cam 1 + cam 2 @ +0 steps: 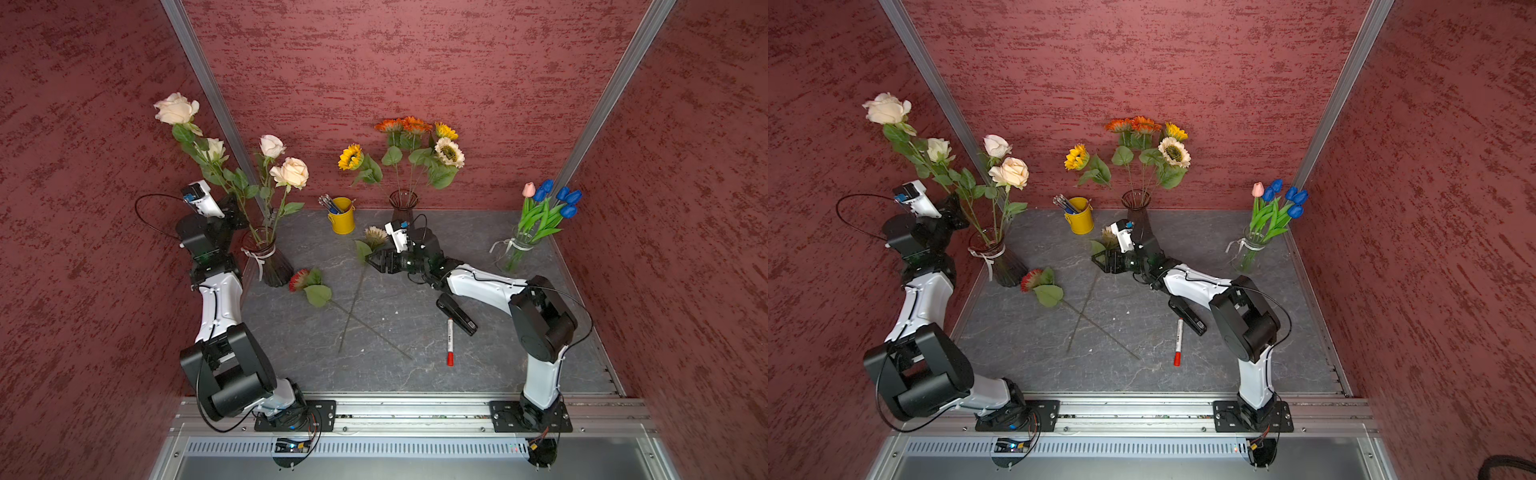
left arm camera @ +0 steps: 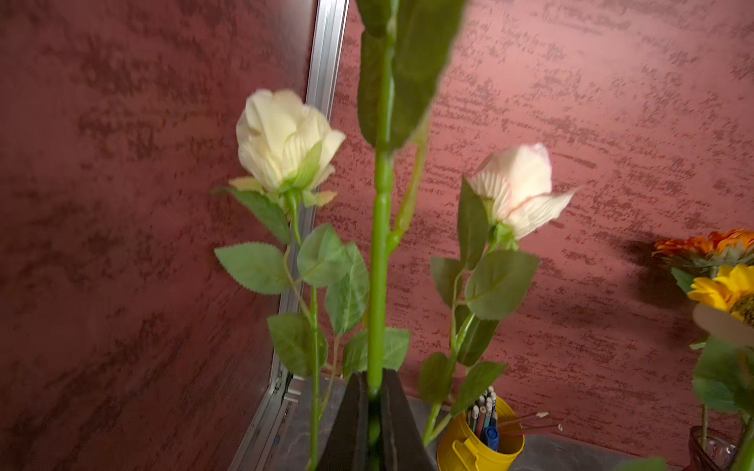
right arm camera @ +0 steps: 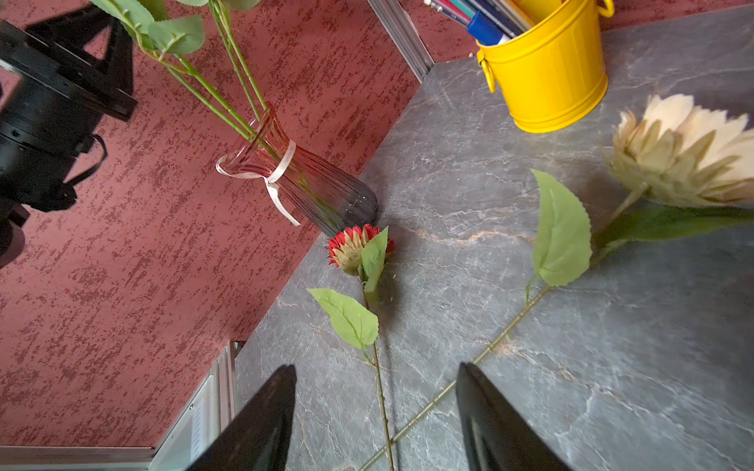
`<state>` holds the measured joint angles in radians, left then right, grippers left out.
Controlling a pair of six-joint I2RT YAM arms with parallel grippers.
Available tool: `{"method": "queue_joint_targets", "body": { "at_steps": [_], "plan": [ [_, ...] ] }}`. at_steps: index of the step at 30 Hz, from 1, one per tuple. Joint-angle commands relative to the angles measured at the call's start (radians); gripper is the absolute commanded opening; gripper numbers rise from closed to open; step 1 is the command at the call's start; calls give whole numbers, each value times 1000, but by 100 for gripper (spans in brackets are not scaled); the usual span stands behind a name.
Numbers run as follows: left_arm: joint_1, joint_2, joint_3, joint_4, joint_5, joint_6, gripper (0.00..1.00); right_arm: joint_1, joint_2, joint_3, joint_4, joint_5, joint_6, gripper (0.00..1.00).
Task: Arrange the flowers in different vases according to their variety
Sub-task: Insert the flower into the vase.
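Note:
My left gripper point(image 2: 374, 391) is shut on the green stem of a tall cream rose point(image 1: 176, 109), above the dark flared vase point(image 1: 268, 259) with a white ribbon that holds other roses point(image 1: 291, 172). My right gripper point(image 3: 375, 367) hangs open low over the table, over the crossed stems of a red sunflower point(image 1: 300, 279) and a cream sunflower point(image 1: 376, 237) lying flat. Nothing is between its fingers. Orange, yellow and cream sunflowers point(image 1: 449, 151) stand in the dark ribbed vase point(image 1: 403, 208) at the back. Blue tulips point(image 1: 552, 199) and one pink fill the small clear vase point(image 1: 515, 249) on the right.
A yellow pen cup point(image 1: 343, 216) stands at the back between the two dark vases. A black stapler point(image 1: 457, 313) and a red marker point(image 1: 450, 340) lie under the right arm. Red walls close in on three sides.

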<state>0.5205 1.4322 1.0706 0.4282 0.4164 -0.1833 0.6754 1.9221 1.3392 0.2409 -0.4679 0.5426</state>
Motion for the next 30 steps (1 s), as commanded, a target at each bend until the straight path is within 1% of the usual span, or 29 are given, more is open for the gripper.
{"method": "queue_joint_targets", "body": {
  "at_steps": [1,2,3,4,6,8,11,13,16,18,21,23,26,30],
  "plan": [
    [-25,-31,-74,-5,-53,33,10,-1,12,54,-72,-5,-34,74],
    [-29,-39,-88,-27,-65,30,31,1,12,59,-103,1,-47,77],
    [-33,-46,-95,-73,-77,25,57,5,14,65,-134,3,-59,78],
    [-38,-55,-96,-125,-87,18,70,11,17,67,-162,8,-67,79],
    [-47,-84,-107,-187,-92,16,79,27,17,70,-208,16,-83,80],
    [-64,-138,-135,-207,-96,21,84,54,13,80,-272,42,-124,80],
    [-91,-237,-137,-319,-124,29,90,106,23,123,-407,83,-206,80],
    [-94,-307,-134,-399,-126,11,95,140,35,138,-459,105,-233,77],
    [-93,-408,-128,-558,-121,-27,100,182,59,138,-489,118,-252,70],
    [-92,-475,-128,-678,-106,-33,100,220,78,141,-500,124,-267,66],
    [-96,-569,-138,-815,-99,-81,100,265,113,155,-511,172,-294,66],
    [-107,-634,-162,-890,-85,-141,100,280,163,194,-526,188,-304,65],
    [-135,-697,-173,-1015,-88,-185,100,294,231,257,-558,215,-335,62],
    [-175,-794,-191,-1104,-112,-210,100,308,280,317,-585,251,-375,61]
  ]
}}
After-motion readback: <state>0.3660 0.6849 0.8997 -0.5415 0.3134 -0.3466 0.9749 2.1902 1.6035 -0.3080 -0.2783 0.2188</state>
